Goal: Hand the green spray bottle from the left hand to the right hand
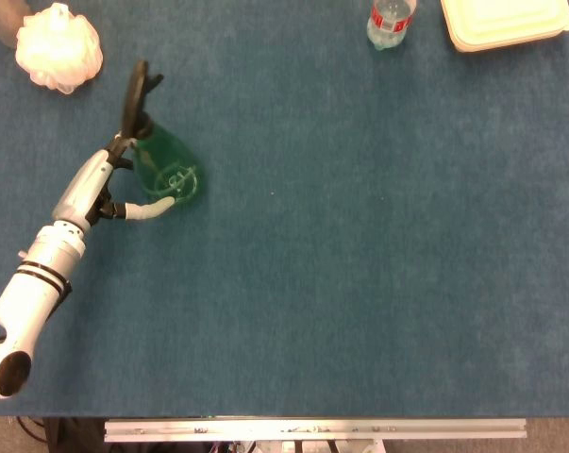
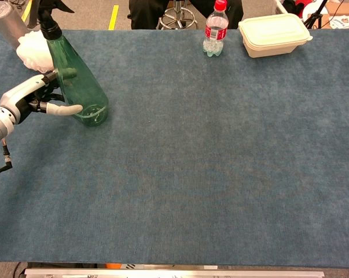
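The green spray bottle with a black trigger head stands upright on the blue table at the far left. My left hand reaches in from the left and wraps around its body. The thumb lies across the front near the base, and the other fingers show through the green plastic behind it. The bottle's base rests on the cloth. My right hand shows in neither view.
A white bath pouf lies just behind the bottle, with a grey cup beside it. At the far edge stand a red-capped water bottle and a cream lidded container.
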Controlling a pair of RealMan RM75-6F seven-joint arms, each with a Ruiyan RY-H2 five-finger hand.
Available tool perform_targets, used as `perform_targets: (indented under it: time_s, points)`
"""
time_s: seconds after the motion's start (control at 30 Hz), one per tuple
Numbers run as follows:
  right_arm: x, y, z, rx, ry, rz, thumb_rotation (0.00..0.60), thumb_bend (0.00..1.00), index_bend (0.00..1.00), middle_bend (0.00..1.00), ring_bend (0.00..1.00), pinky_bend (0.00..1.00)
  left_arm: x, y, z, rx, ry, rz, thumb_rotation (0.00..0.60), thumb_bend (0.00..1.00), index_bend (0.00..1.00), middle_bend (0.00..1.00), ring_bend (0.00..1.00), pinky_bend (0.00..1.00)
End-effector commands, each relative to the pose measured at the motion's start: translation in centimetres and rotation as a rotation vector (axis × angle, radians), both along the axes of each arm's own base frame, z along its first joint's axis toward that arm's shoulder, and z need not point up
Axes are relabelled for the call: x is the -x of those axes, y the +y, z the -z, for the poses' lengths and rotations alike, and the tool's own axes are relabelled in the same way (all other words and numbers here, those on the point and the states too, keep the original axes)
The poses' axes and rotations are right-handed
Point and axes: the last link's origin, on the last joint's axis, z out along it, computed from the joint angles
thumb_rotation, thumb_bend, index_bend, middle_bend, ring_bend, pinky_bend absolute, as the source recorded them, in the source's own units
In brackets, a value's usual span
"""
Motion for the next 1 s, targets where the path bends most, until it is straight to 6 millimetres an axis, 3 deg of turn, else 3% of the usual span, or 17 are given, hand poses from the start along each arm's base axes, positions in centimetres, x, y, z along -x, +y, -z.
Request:
perform_targets:
  time_s: [0.03,0.6,0.8,1.0]
  points:
    - [0.0,0.0,0.0,0.000,0.002,0.001,0.600,0.28,0.31,0.41,0.34,0.23,0.0,0.1,0.3,0.000,-0.011,-0.005,0.499,0.17,0.00,0.00,0.00,0.20]
    - [0.0,0.1,-0.3,0.010,0.007,0.004,0.600,0.28,0.31,0.41,0.34,0.23,-0.8,0.3,1.9,0.027,-0.132,-0.024,0.585,0.17,0.00,0.01,0.00,0.20]
    - [0.1,0.1,-0.2,0.011,0.006,0.003,0.600,0.28,0.32,0.41,0.34,0.23,-1.0,0.5,2.4,0.030,-0.152,-0.035,0.600,0.17,0.01,0.09,0.04,0.24]
    - [0.2,0.1,-0.3,0.013,0.005,0.006,0.600,0.28,0.32,0.41,0.34,0.23,-1.2,0.7,2.8,0.024,-0.183,-0.059,0.600,0.17,0.10,0.19,0.14,0.28]
